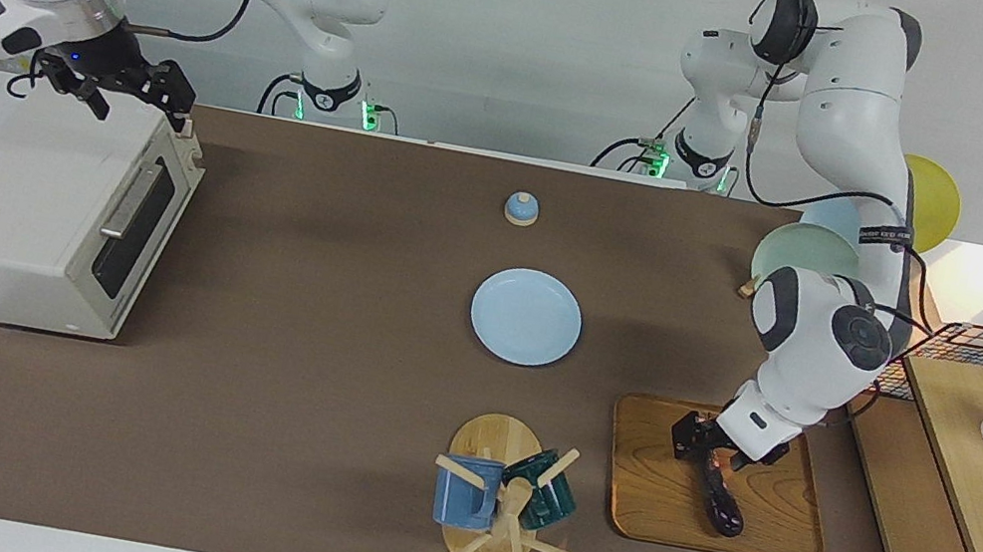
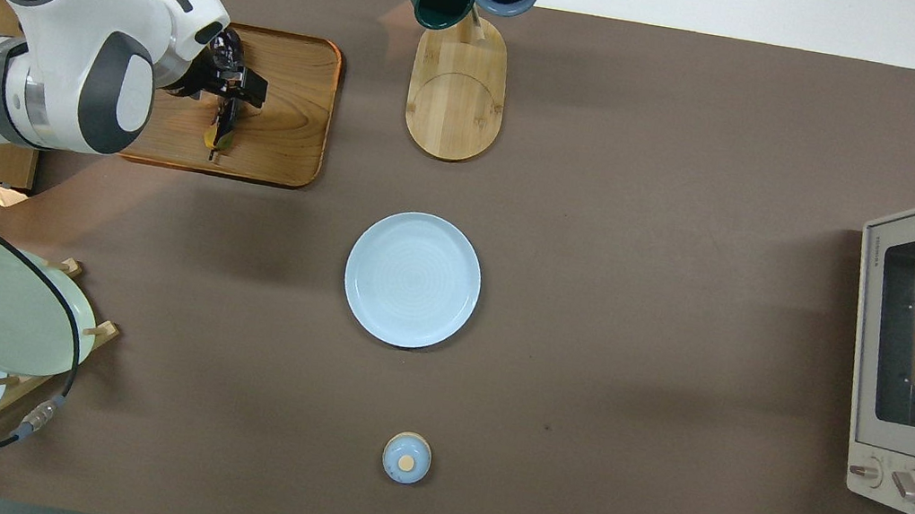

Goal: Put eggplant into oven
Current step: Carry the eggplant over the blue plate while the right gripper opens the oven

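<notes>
Glossy purple-black eggplant, slender, on wooden tray.

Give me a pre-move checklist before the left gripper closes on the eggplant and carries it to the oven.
1. Left gripper is down at the eggplant, near its stem end: ok.
2. Left gripper closed firmly on the eggplant: cannot tell.
3. Eggplant lies flat on the wooden tray, nothing on top of it: ok.
4. Oven door open for loading: not ok, it is shut.
5. Right gripper is over the oven's top edge, open and empty, not on the door handle: not ok.
6. Carry path: blue plate and mug tree lie between tray and oven.
</notes>
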You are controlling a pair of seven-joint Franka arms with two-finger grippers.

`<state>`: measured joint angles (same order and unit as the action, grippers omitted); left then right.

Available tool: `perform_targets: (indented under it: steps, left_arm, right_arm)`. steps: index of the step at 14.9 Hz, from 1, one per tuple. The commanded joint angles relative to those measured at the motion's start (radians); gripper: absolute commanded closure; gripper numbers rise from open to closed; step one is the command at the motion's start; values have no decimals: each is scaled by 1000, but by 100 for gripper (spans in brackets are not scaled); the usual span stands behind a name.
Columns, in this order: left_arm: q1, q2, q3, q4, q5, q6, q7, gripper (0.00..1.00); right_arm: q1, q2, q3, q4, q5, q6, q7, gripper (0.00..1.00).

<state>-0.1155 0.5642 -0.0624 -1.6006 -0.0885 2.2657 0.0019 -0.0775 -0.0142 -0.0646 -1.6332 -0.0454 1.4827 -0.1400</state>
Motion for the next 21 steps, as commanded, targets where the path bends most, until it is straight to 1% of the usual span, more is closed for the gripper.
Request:
perform_targets:
  steps: [1,2,3,4,5,6,7,9,10,12,13,14,17,19,21]
  left_arm:
    - [-10,-9,12,-33,-14,34,33,8]
    - [-10,-9,13,-35,-13,35,33,9]
    - [-9,-10,13,-35,-13,34,35,9]
    - [-9,-10,13,-36,-14,34,39,13]
    - [-7,-12,13,-38,-13,31,41,19]
    - [-9,-12,13,-42,-14,32,43,32]
    - [-9,-13,13,-42,-14,31,43,49]
    - [-6,-15,13,-42,-14,20,43,76]
    - [-4,-15,13,-41,-13,15,43,98]
    - [-3,-15,13,-9,-14,-33,41,100]
    - [-9,-26,12,23,-17,-76,36,100]
    - [-10,-53,13,33,-22,-122,35,100]
    - [-25,-166,12,5,-27,-236,-3,100]
    - [-65,-240,12,-19,-27,-343,-45,100]
    - [-101,-323,12,-79,-28,-409,-86,100]
  right_arm:
    - [-34,-49,2,-114,27,162,-16,61]
    - [-33,-59,2,-152,24,201,-77,86]
    - [-31,-75,2,-195,15,230,-173,100]
    - [-31,-82,2,-238,12,278,-237,100]
    - [-31,-87,2,-264,7,309,-242,100]
    - [-31,-83,0,-275,-16,323,-240,100]
    - [-31,-70,2,-283,-54,338,-239,100]
    - [-31,-34,2,-284,-108,356,-239,100]
    - [-33,-27,2,-287,-116,363,-239,100]
    - [-33,-17,2,-296,-119,366,-237,100]
    - [-31,-13,2,-301,-120,379,-237,100]
    - [-30,-13,2,-312,-120,402,-237,100]
    - [-16,-13,2,-344,-125,435,-234,100]
    - [-18,-16,2,-372,-160,435,-243,100]
    - [-16,-24,3,-405,-194,438,-243,100]
